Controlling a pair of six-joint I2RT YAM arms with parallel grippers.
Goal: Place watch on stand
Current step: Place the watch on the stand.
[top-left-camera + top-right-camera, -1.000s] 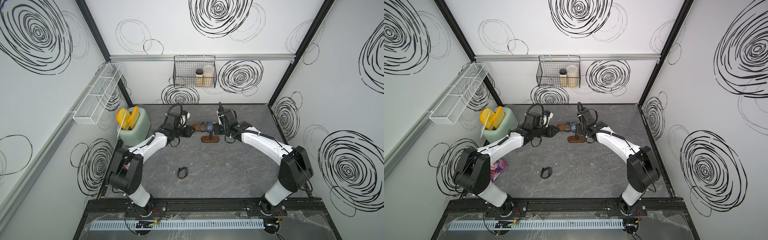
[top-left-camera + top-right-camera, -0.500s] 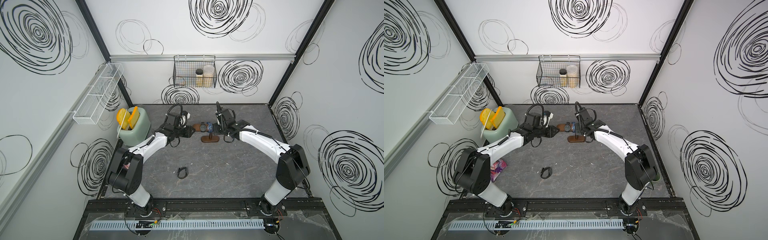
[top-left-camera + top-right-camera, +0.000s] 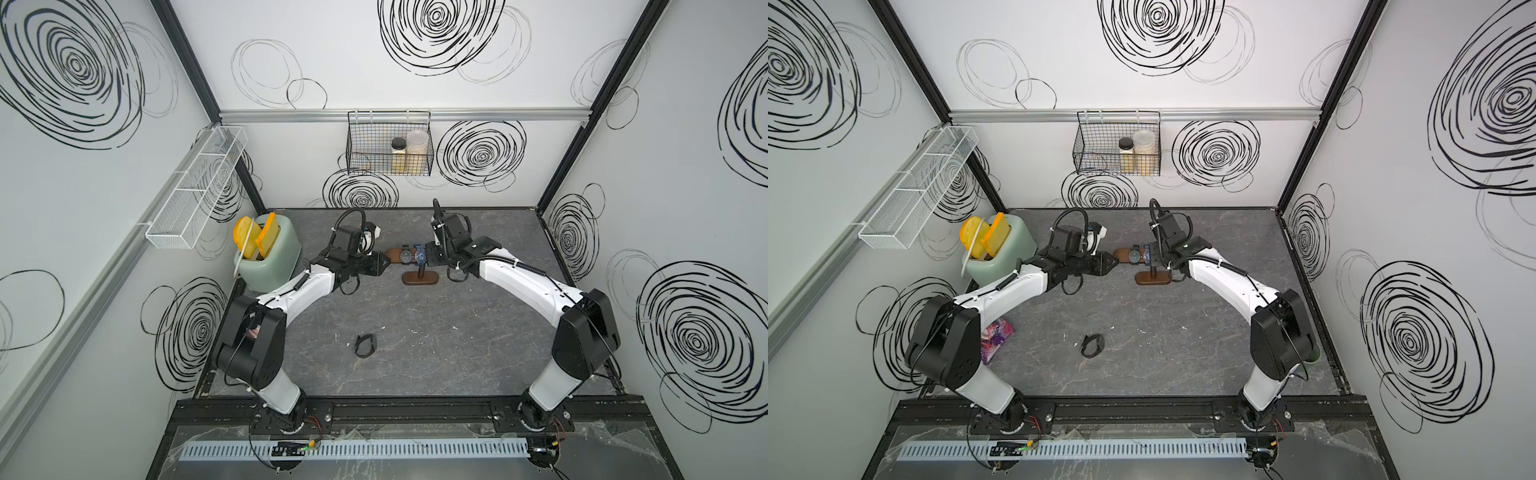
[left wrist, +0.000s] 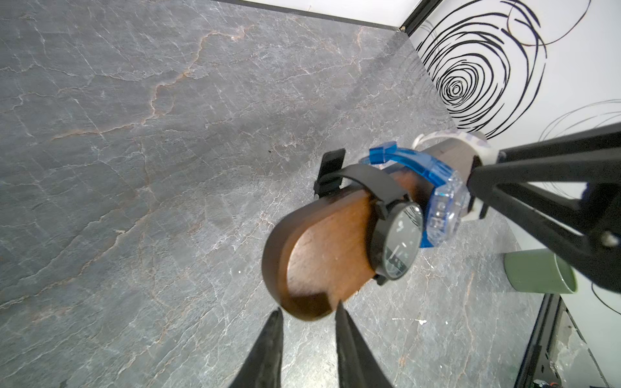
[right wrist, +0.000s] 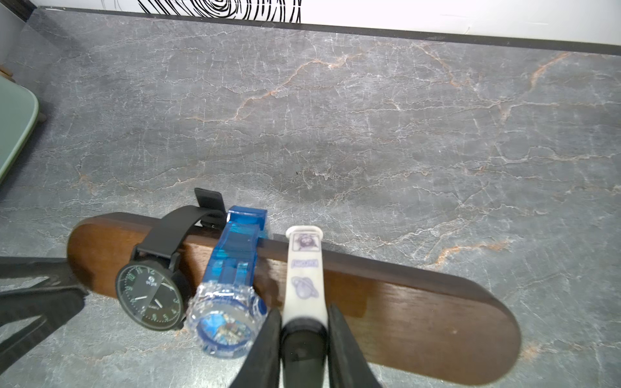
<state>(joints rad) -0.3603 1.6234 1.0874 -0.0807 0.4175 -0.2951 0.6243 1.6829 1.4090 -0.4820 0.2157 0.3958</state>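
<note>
On the grey marbled tabletop (image 5: 336,117) I see the dark brown wooden T-shaped stand (image 5: 420,319), standing upright toward the back. My left gripper (image 4: 307,308) is partly open at one end of the bar (touching it or not, I cannot tell). My right gripper (image 5: 303,309) is opening around the black-faced watch with white printed strap (image 5: 304,268), which is looped over the bar beside a translucent blue plastic watch (image 5: 225,319) and a round black watch (image 5: 151,295).
</note>
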